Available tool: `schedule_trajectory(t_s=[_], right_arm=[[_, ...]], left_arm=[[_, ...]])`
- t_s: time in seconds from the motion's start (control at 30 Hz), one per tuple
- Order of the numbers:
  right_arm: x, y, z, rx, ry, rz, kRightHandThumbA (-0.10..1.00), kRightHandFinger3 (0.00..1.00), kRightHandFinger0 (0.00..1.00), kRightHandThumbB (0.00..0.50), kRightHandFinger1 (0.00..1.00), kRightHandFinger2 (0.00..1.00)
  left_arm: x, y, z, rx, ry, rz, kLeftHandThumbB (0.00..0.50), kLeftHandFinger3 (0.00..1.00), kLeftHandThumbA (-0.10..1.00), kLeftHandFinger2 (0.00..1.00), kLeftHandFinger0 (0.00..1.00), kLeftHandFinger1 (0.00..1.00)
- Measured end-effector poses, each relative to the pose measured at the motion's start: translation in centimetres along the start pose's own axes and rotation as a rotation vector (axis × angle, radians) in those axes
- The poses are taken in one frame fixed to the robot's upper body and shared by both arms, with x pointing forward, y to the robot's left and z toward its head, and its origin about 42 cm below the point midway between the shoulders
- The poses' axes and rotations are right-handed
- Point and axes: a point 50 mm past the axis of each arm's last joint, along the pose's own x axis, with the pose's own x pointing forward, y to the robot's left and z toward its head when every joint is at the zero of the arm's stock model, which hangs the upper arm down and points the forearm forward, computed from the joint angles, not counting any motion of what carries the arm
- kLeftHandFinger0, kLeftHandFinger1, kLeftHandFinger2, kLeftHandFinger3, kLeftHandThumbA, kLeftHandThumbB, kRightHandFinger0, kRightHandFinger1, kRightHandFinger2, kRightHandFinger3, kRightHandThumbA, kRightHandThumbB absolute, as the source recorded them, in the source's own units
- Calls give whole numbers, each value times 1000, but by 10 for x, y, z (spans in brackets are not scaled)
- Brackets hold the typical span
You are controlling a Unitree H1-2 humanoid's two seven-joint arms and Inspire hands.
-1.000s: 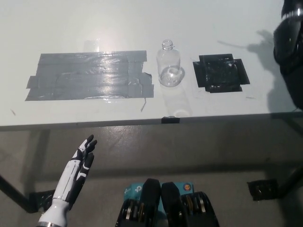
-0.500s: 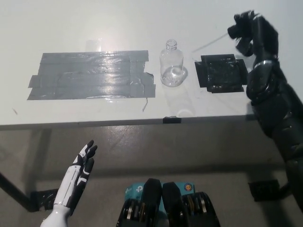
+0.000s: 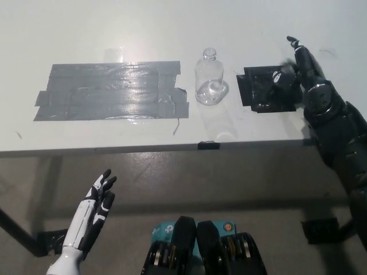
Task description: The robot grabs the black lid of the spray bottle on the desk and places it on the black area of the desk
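The right robot hand [image 3: 298, 63] hangs over the right edge of the black patch [image 3: 266, 89] on the surface [image 3: 114, 28]; whether it grips the lid cannot be told. The uncapped bottle [image 3: 210, 80] stands beside the patch. The left robot hand [image 3: 94, 203] rests low, fingers spread.

White desk [image 3: 86, 34], glare on top; grey floor [image 3: 189, 177] below; dark legs.

A lab-like test space: bare white desk [image 3: 114, 28] with taped patches [image 3: 109, 91], concrete floor [image 3: 172, 183].
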Motion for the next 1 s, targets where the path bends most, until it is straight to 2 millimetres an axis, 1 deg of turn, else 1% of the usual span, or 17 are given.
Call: schedule_trajectory(t_s=[0.03,0.1,0.17,0.27,0.4,0.43,0.47,0.57,0.6,0.63,0.67,0.7,0.77,0.83,0.9,0.93,1.0], right_arm=[[0,-3,-1,-7,0,18,681,1000,1000,500,1000,1000],[1,-8,-3,-27,-2,48,697,1000,1000,500,1000,1000],[1,-12,-3,-48,-8,70,686,1000,1000,500,1000,1000],[2,-18,1,-65,-26,87,660,1000,1000,500,1000,1000],[2,-25,13,-65,-68,100,697,1000,1000,500,1000,1000],[2,-26,16,-64,-79,102,782,1000,1000,500,1000,1000],[2,-28,18,-63,-88,102,754,1000,1000,500,1000,1000],[1,-36,28,-38,-133,86,793,1000,1000,500,1000,1000],[0,-40,34,-23,-158,75,775,1000,1000,500,1000,1000],[-1,-47,42,1,-190,59,731,1000,1000,482,1000,1000],[-3,-55,49,28,-224,38,806,1000,1000,467,1000,1000],[-5,-62,56,42,-253,19,847,1000,1000,465,1000,1000],[-11,-73,70,59,-313,-15,878,1000,1000,439,1000,1000],[-17,-80,80,73,-361,-41,951,1000,1000,467,1000,1000],[-26,-85,87,81,-404,-64,960,1000,1000,445,1000,1000],[-31,-86,89,82,-427,-73,990,1000,1000,448,1000,1000],[-40,-85,90,80,-454,-83,994,1000,1000,435,1000,1000]], left_arm=[[0,1,0,3,-2,1,1,1000,924,957,1000,1000],[0,2,1,12,-4,0,0,1000,919,949,1000,1000],[0,3,1,22,-4,-1,1,1000,902,939,1000,1000],[0,4,1,33,-5,-1,0,1000,832,937,1000,1000],[0,5,2,43,-7,-1,0,1000,801,930,1000,1000],[0,5,2,45,-7,-1,0,1000,801,930,1000,1000],[0,5,2,47,-7,-1,0,1000,801,930,1000,1000],[0,6,2,53,-7,1,0,1000,805,932,1000,1000],[1,7,2,56,-8,2,0,1000,805,932,1000,1000],[2,8,3,57,-12,3,0,1000,805,932,1000,1000],[5,8,5,58,-18,4,0,1000,803,933,1000,1000],[7,8,6,59,-22,4,0,1000,805,941,1000,1000],[12,9,8,60,-33,5,2,1000,810,955,1000,1000],[17,9,12,60,-46,6,2,1000,841,996,1000,1000],[23,10,15,61,-60,8,13,1000,865,1000,1000,1000],[26,10,17,61,-66,8,27,1000,876,1000,1000,1000],[30,10,19,61,-74,8,35,1000,892,1000,1000,1000]])
